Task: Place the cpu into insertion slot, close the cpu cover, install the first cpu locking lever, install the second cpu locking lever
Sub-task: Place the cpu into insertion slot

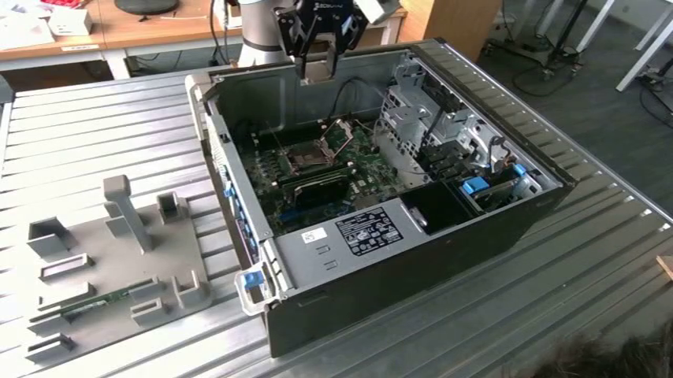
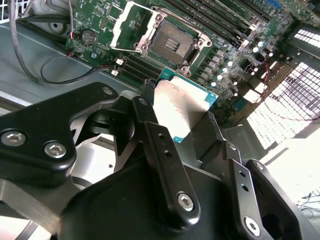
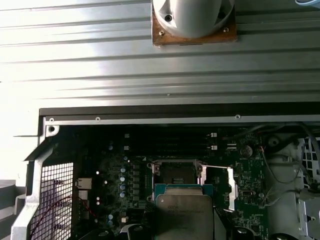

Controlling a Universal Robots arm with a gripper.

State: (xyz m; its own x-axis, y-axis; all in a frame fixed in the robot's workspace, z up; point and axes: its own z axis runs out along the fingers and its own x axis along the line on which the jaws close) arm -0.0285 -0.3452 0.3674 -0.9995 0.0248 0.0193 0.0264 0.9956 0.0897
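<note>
My gripper hangs above the back wall of an open computer case, shut on the cpu. In both wrist views the cpu is a flat square chip with a grey metal top and a teal edge, clamped between black fingers. The insertion slot lies bare on the green motherboard, below the chip and apart from it. The cpu cover stands swung open on the slot's side.
Dark memory slots run beside the socket. A metal drive cage and cables fill the case on the exterior view's right. A grey fixture plate with upright holders sits on the ribbed metal table at the exterior view's left.
</note>
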